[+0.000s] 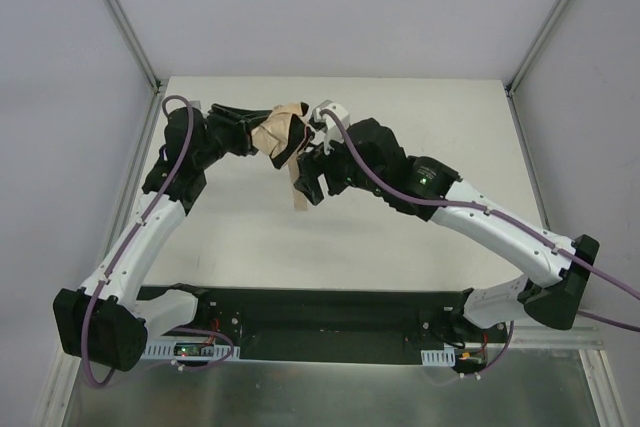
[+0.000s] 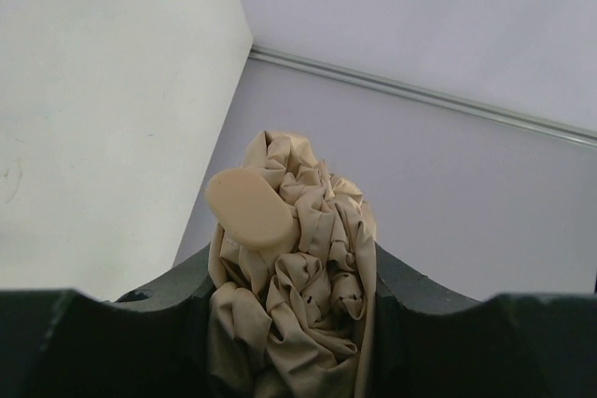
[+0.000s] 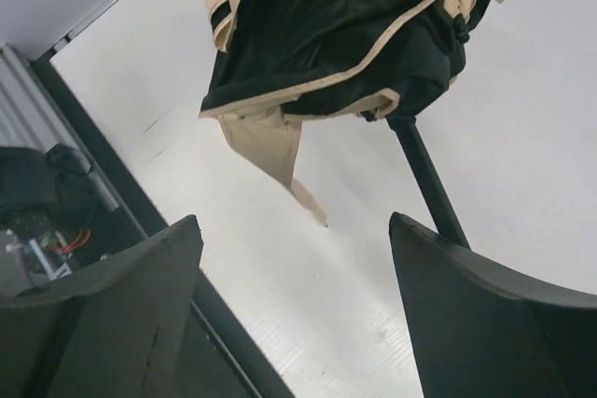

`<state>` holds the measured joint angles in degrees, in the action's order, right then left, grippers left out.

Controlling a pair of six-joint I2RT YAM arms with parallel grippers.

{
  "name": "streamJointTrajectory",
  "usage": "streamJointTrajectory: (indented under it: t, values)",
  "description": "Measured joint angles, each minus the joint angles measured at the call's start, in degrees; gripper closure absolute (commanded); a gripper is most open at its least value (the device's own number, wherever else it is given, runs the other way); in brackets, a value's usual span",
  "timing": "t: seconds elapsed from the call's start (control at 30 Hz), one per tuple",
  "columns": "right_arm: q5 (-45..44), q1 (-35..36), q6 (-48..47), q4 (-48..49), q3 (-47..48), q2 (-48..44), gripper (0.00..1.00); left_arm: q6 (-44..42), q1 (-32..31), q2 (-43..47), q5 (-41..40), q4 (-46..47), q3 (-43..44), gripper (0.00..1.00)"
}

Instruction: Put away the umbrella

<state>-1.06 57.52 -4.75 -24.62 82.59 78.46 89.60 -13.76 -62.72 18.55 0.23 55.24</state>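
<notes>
Left claw (image 2: pixel 291 266) is clamped on the bunched tan canopy of the umbrella (image 1: pixel 280 135), holding it over the far middle of the counter (image 1: pixel 430 112). Right claw (image 3: pixel 294 223) gapes open just below it, with the dark shaft (image 3: pixel 424 179) by one finger, maybe touching.

Tan umbrella (image 1: pixel 281 135) between left hand (image 1: pixel 252 135) and right hand (image 1: pixel 312 183), above table (image 1: pixel 420 247)
</notes>
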Motion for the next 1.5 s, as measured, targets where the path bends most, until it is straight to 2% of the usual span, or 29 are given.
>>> streamJointTrajectory:
  t: [0.1, 0.17, 0.3, 0.43, 0.47, 0.7, 0.83, 0.97, 1.27, 1.5]
  values:
    - [-3.96, 0.94, -1.38, 0.66, 2.62, 1.88, 0.22, 1.7, 0.0, -0.15, -0.81, 0.39, 1.62, 1.0]
    - [-5.84, 1.46, -2.75, 2.47, 4.35, 3.85, 0.3, 2.99, 0.0, -0.17, -1.31, 1.05, 2.43, 1.0]
    - [-6.29, 2.1, -4.24, 5.14, 5.35, 7.15, 0.67, 4.66, 0.0, -0.17, -2.08, 1.66, 3.43, 1.0]
    - [-6.03, 3.19, -3.65, 5.68, 6.25, 9.42, 0.96, 4.98, 0.0, -0.52, -2.89, 2.05, 4.09, 1.0]
    - [-5.46, 3.58, -2.89, 5.62, 6.25, 9.6, 1.0, 4.96, 0.0, -0.81, -3.15, 2.54, 4.24, 1.0]
    - [3.61, 5.51, 3.85, 6.51, 7.19, 9.6, 0.99, 1.38, 0.37, -3.28, -3.61, 9.2, 4.15, 1.0]
    - [5.73, 5.03, 5.79, 6.49, 7.41, 9.6, 0.98, -0.48, 0.37, -3.04, -3.63, 12.37, 2.49, 1.0]
    - [9.84, 3.56, 7.54, 5.14, 7.1, 9.62, 1.0, -3.56, 0.37, -1.7, -3.67, 12.68, 0.57, 1.0]
    - [28.48, 1.66, 19.69, 4.61, 8.26, 12.17, 1.0, -17.53, 0.87, 5.64, -3.89, 10.64, -5.7, 1.0]
    - [36.7, -1.95, 31.8, 7.65, 11.47, 12.83, 1.0, -20.11, 1.09, 6.19, -1.77, 9.79, -12.72, 1.0]
